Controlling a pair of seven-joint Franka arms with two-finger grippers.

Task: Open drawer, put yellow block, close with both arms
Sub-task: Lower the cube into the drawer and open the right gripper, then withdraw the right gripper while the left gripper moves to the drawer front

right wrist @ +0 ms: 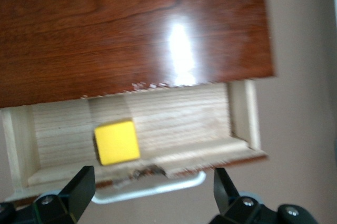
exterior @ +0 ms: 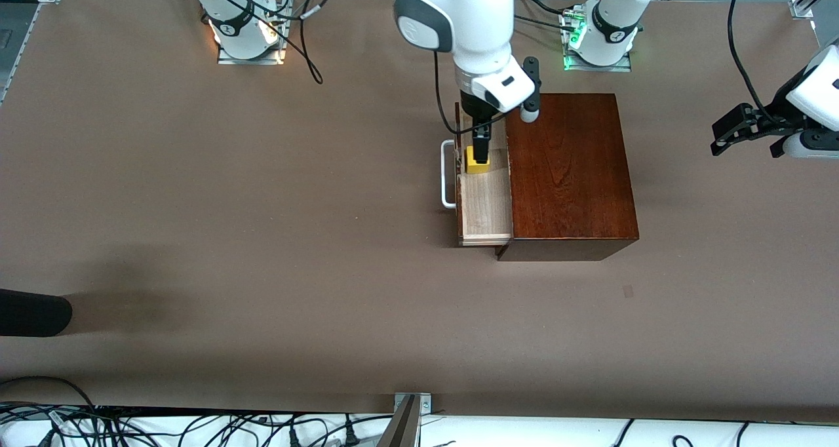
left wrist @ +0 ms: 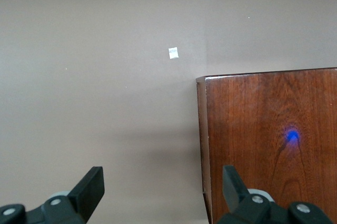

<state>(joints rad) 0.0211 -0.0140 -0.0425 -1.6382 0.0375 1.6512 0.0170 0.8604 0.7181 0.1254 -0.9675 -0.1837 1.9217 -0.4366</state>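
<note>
The drawer [exterior: 485,204] stands pulled out of the dark wooden box [exterior: 570,172] toward the right arm's end, its white handle [exterior: 447,172] leading. The yellow block [exterior: 476,162] lies on the drawer's pale floor, in the part farther from the front camera. My right gripper [exterior: 480,151] hangs open well above the block and holds nothing. In the right wrist view the block [right wrist: 117,142] sits in the drawer [right wrist: 179,113] and the open gripper [right wrist: 152,192] frames the handle [right wrist: 158,188]. My left gripper [exterior: 721,136] waits open over the table at the left arm's end, apart from the box; it also shows in the left wrist view [left wrist: 163,192].
The left wrist view shows a corner of the box's top [left wrist: 268,139] and a small white mark [left wrist: 173,52] on the brown table. A dark rounded object [exterior: 33,312] juts in at the right arm's end. Cables [exterior: 308,40] trail near the right arm's base.
</note>
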